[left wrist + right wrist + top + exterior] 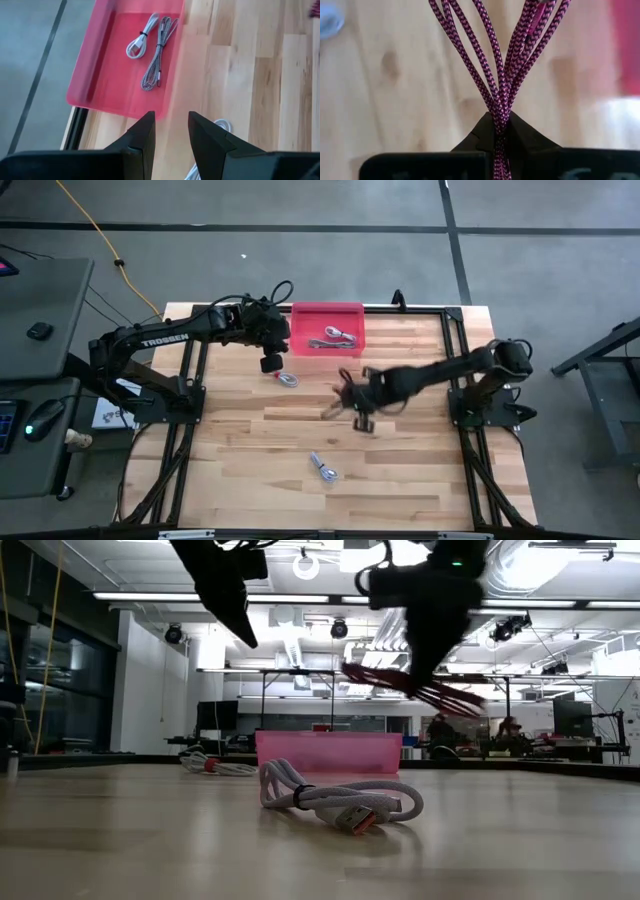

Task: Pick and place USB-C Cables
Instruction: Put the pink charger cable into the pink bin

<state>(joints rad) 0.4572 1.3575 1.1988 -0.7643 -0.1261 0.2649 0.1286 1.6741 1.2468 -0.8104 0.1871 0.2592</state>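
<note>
My right gripper [348,396] hangs over the middle of the table, shut on the dark red braided cable [492,60], which the low view shows lifted clear [412,688]. My left gripper [171,131] is open and hovers off the table beside the pink tray [328,312], close to its left near corner. Inside the tray lie a white cable [142,38] and a grey braided cable [159,56]. A white cable [288,378] lies flat on the table near the left gripper. Another silver-white coil [323,469] [340,802] lies toward the near edge. My right gripper pinches several strands of the dark red cable's bundle [500,117] together between its two fingers. The strands fan out beyond the fingertips. The bundle is lifted clear of the table and sticks out slanting from the fingers [440,695].
The pink tray sits at the table's far edge, its near wall [328,752] facing the low view. A black frame [452,350] runs around the wooden top. Bare wood [240,450] lies on the near left. A yellow cord [100,235] lies on the floor beyond the table.
</note>
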